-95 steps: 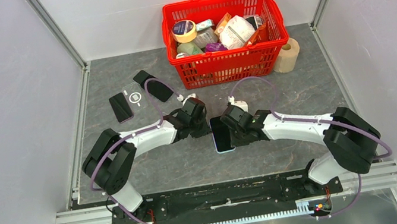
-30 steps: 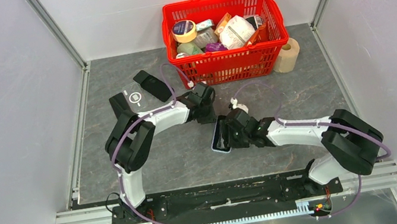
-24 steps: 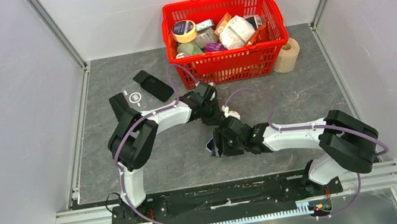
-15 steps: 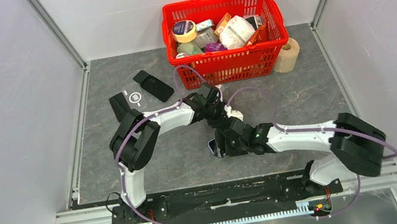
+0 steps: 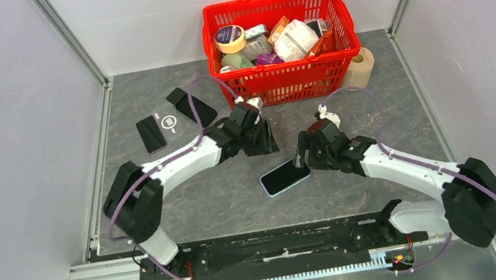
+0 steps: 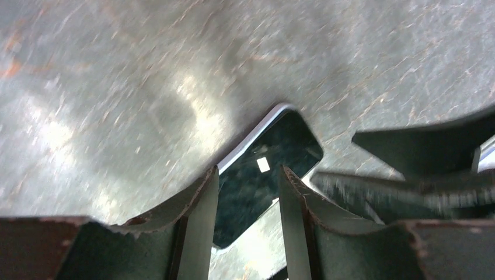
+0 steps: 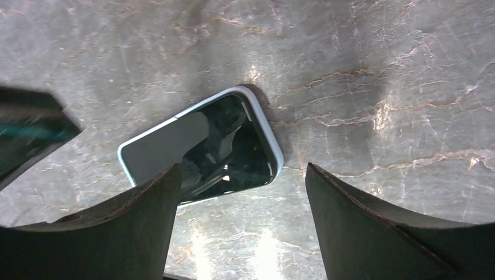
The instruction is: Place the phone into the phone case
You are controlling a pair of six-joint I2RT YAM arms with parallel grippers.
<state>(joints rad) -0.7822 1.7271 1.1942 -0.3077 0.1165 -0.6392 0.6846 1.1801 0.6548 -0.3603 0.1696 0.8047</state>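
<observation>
phone flat on surface, screen up. long axis runs toward right tool, which i see spread wide, empty, just beside its end. left tool part-open, empty, farther off.

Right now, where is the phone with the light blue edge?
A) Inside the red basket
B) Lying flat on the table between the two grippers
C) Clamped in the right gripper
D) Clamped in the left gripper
B: the phone lies screen up on the table, and the left gripper and right gripper are both open, not closed on it.
</observation>
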